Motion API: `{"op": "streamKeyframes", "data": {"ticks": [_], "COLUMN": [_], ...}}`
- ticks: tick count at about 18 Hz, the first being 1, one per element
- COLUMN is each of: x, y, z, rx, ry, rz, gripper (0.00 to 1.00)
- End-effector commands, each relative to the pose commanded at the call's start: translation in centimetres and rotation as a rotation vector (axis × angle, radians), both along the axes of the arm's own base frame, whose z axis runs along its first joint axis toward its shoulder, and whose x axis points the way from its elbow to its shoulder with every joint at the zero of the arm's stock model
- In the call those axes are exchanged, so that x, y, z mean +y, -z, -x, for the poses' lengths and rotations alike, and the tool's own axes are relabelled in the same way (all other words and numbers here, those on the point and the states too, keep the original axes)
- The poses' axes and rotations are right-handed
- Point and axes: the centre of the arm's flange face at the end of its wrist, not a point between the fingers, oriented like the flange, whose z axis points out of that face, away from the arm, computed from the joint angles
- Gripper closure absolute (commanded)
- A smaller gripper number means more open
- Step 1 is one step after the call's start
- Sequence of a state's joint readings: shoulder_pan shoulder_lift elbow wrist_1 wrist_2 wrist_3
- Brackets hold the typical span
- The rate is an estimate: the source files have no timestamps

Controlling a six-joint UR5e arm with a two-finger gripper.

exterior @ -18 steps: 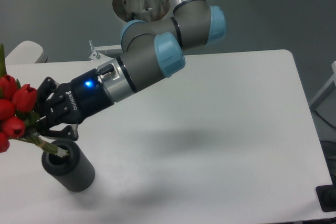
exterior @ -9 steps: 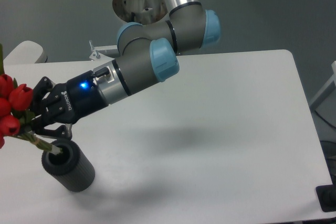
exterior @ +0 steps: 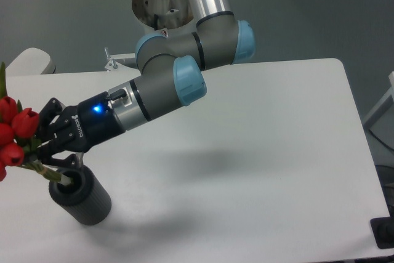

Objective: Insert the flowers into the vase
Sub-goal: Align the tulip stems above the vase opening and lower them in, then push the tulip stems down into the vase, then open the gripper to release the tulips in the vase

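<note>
gripping flowers above vase

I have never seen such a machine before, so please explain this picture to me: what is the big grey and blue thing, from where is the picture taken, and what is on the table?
The big grey and blue thing is a robot arm with several joints. It is fixed on a round base behind the white table. There is one picture, taken by a fixed camera that looks down at the table from the front.

At the end of the arm is the black gripper, a kind of hand with two fingers. It is closed on the stems of the flowers, a bunch of red tulips that leans out past the left edge of the picture.

On the table stands the vase, a short dark cylinder with a ribbed side. The ends of the stems reach its opening, so the flowers seem to be partly inserted.
</note>
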State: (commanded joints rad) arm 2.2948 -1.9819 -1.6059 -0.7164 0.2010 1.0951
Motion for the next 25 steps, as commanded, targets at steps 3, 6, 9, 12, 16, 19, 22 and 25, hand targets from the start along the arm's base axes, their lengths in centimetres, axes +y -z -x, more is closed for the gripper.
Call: {"op": "streamKeyframes", "data": {"ticks": [3, 6, 9, 12, 16, 19, 22, 25], "x": [-0.3, -0.6, -0.6, -0.5, -0.7, -1.3, -1.4, -1.6], "y": [1.6, 3.7, 5.9, 7.2, 9.2, 10.2, 10.7, 11.3], "z": [0.2, 0.9, 1.1, 1.3, 1.8, 2.5, 2.5, 2.8], "rx": [0.004, 0.003, 0.012, 0.014, 0.027, 0.018, 0.025, 0.015], "ry": [0.001, -0.003, 0.003, 0.006, 0.01, -0.003, 0.0, -0.007], "rz": [0.0, 0.005, 0.0, 0.0, -0.011, -0.001, -0.006, 0.004], "gripper": [0.75, 0.75, 0.75, 0.75, 0.74, 0.73, 0.69, 0.6]}}
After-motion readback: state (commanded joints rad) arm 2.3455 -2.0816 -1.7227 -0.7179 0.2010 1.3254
